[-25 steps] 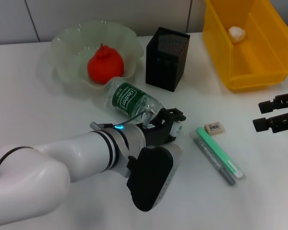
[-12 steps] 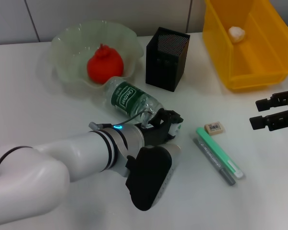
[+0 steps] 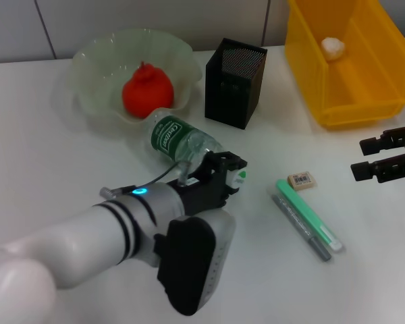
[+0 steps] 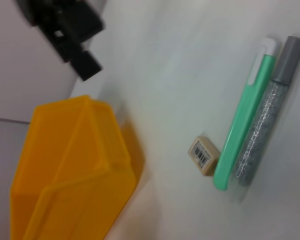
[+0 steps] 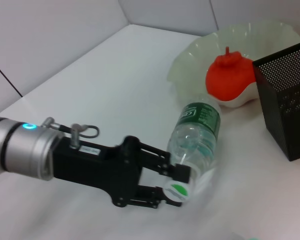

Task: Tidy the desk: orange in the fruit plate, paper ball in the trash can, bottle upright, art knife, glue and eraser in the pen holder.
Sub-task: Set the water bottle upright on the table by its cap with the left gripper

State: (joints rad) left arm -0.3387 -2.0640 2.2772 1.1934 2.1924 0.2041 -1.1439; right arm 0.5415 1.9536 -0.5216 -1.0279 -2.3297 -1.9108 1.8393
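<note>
The clear bottle (image 3: 182,140) lies on its side in front of the fruit plate (image 3: 94,64), with its base near the rim. My left gripper (image 3: 233,173) is shut on its white-and-green cap end (image 5: 178,190). The orange (image 3: 147,89) sits in the plate. In the yellow trash can (image 3: 337,94) rests the paper ball (image 3: 334,46). On the table to the right of the bottle are the eraser (image 3: 301,179), the green art knife (image 3: 309,214) and the grey glue pen (image 3: 298,224). The black pen holder (image 3: 235,82) stands behind them. At the right edge my right gripper (image 3: 366,159) hovers open.
The knife (image 4: 245,115), the glue (image 4: 267,130) and the eraser (image 4: 205,155) lie close together between my two arms. The trash can (image 4: 70,170) fills the back right corner. My left forearm (image 3: 121,229) covers the table's front left.
My left arm has rolled and pulled back a little to the left. The bottle has shifted with it, its cap end moving left. The right gripper has stayed nearly still.
</note>
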